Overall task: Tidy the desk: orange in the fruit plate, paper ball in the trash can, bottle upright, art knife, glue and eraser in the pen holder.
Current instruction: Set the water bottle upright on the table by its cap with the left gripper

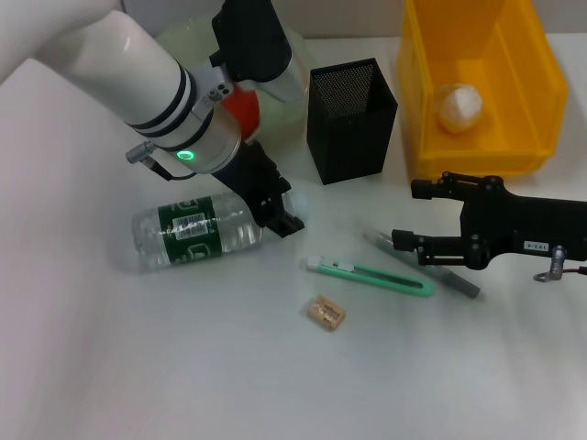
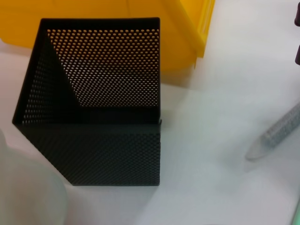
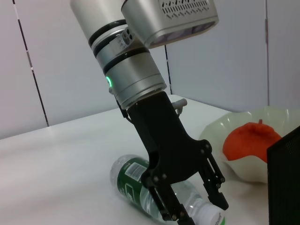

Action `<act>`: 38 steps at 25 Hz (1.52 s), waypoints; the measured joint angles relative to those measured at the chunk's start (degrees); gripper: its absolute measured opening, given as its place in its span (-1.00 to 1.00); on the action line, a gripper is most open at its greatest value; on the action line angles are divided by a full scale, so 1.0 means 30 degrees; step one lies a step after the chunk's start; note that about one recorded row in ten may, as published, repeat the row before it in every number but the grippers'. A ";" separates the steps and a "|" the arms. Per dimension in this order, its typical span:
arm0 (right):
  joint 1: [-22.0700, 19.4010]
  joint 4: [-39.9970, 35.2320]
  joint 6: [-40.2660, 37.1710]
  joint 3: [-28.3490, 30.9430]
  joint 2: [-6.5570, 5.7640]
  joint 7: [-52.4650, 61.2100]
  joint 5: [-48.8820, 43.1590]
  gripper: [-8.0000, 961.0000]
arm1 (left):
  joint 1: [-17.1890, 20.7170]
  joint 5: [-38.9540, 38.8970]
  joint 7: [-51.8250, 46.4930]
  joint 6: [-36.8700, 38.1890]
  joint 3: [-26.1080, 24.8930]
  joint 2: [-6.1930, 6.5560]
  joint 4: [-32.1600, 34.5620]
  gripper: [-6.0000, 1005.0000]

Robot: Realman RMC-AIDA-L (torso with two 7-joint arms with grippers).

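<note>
The bottle (image 1: 197, 234) lies on its side on the desk (image 1: 138, 367). My left gripper (image 1: 282, 206) is open, its fingers straddling the cap end of the bottle (image 3: 140, 183). The orange (image 1: 244, 110) sits in the fruit plate (image 1: 295, 81), partly hidden by my left arm. In the trash can (image 1: 481, 137) lies the paper ball (image 1: 459, 106). The art knife (image 1: 371, 275), the eraser (image 1: 326, 313) and the glue (image 1: 449, 278) lie on the desk. My right gripper (image 1: 408, 216) hangs open just above the glue. The pen holder (image 1: 351, 119) stands upright, and no contents show inside it (image 2: 112, 70).
The pen holder stands between the fruit plate and the trash can at the back of the desk. My right arm (image 1: 523, 234) reaches in low from the right edge. The trash can's corner (image 2: 187, 28) sits close to the right of the holder.
</note>
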 joint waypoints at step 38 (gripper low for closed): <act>0.0011 0.0000 0.0000 -0.0001 0.0000 0.0157 0.0000 0.70 | 0.0235 -0.0518 0.0158 -0.0486 0.1525 0.0000 0.0157 0.18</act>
